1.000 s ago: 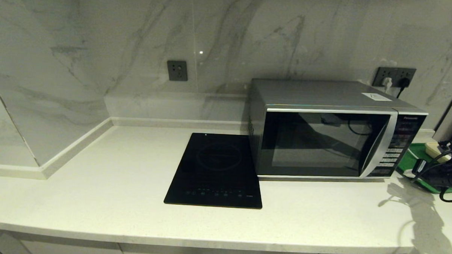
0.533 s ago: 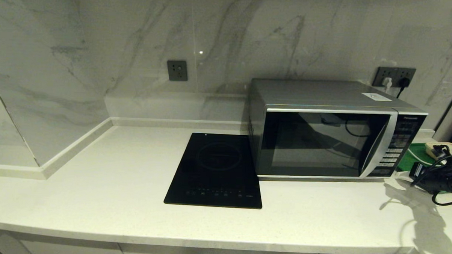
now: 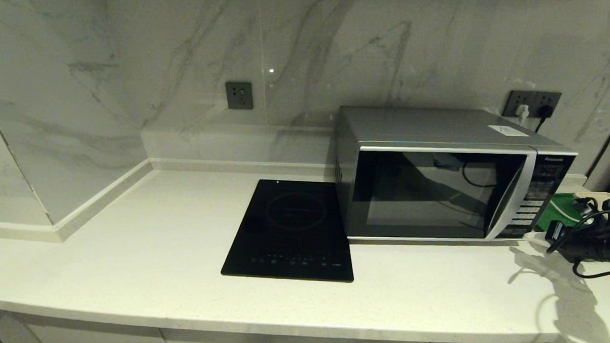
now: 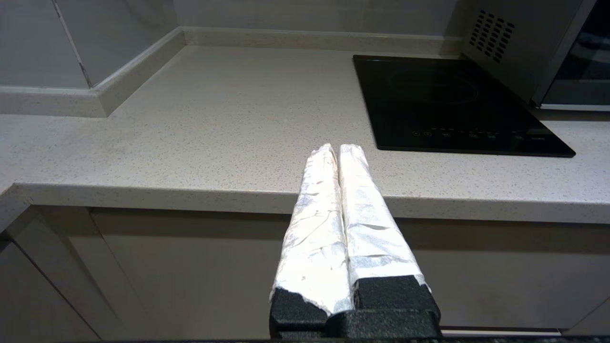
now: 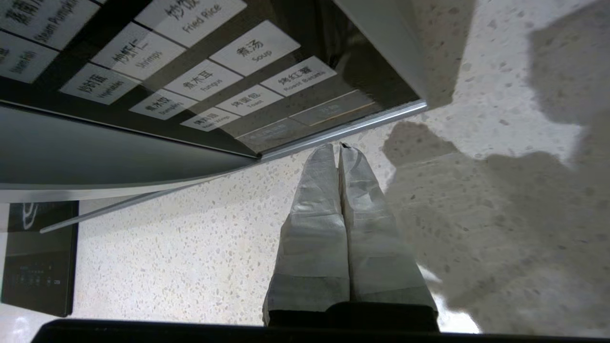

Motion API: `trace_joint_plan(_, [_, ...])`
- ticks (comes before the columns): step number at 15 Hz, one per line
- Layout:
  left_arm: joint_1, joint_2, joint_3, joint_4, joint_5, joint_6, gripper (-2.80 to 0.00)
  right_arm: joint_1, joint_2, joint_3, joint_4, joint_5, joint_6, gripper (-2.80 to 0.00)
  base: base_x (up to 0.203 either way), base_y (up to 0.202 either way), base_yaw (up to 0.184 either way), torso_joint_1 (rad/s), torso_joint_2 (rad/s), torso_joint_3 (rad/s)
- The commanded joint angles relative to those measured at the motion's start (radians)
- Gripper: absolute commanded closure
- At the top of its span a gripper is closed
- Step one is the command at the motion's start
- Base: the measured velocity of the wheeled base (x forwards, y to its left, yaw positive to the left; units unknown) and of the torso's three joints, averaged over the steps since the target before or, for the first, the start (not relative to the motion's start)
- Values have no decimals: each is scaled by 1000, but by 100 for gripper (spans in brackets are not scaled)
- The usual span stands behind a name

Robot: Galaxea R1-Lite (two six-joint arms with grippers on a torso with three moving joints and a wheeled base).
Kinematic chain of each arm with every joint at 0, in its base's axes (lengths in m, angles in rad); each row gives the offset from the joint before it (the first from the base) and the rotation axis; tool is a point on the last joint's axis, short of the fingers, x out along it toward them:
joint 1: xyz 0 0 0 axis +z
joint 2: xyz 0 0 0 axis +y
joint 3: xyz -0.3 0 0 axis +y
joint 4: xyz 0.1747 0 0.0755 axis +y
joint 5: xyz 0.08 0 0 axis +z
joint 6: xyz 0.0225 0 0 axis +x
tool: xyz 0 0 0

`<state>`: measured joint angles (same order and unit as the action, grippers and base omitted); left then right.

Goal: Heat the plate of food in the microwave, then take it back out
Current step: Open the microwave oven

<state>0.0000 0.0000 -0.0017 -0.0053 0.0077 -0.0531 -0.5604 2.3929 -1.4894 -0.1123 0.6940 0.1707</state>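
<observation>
Right arm has crept in toward the microwave [image 3: 437, 176] panel vs 1 s ago; nothing else shifted. Microwave door shut, sits at countertop [image 3: 155, 247] right-rear, cooktop [image 3: 292, 229] touching its left side. Plate of food not visible anywhere; can't tell if it's inside behind the dark glass, so progress unclear. Judging by pose, a button/door-open press is the step in hand. Right gripper [image 5: 339, 148] fingers pressed together, empty, tips just below the panel's bottom row of buttons, near the front right corner. Left gripper [image 4: 336, 150] closed, empty, parked off the counter's front edge.
</observation>
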Motion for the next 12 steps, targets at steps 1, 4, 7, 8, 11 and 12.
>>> trace_joint_plan(1, [0, 0, 0, -1, 0, -1, 0, 7, 19, -8, -1, 4, 1, 0, 0, 0, 0, 0, 0, 0])
trace_joint_plan(4, [0, 0, 0, -1, 0, -1, 0, 8, 31, -24, -6, 4, 3, 0, 0, 0, 0, 0, 0, 0])
trace_joint_plan(7, [0, 0, 0, -1, 0, -1, 0, 8, 46, -61, -6, 4, 3, 0, 0, 0, 0, 0, 0, 0])
trace_joint_plan(8, [0, 0, 0, -1, 0, -1, 0, 8, 54, -68, -7, 5, 4, 0, 0, 0, 0, 0, 0, 0])
trace_joint_plan(11, [0, 0, 0, -1, 0, -1, 0, 7, 66, -77, -7, 27, 3, 0, 0, 0, 0, 0, 0, 0])
trace_joint_plan(12, [0, 0, 0, -1, 0, -1, 0, 7, 69, -77, -6, 27, 3, 0, 0, 0, 0, 0, 0, 0])
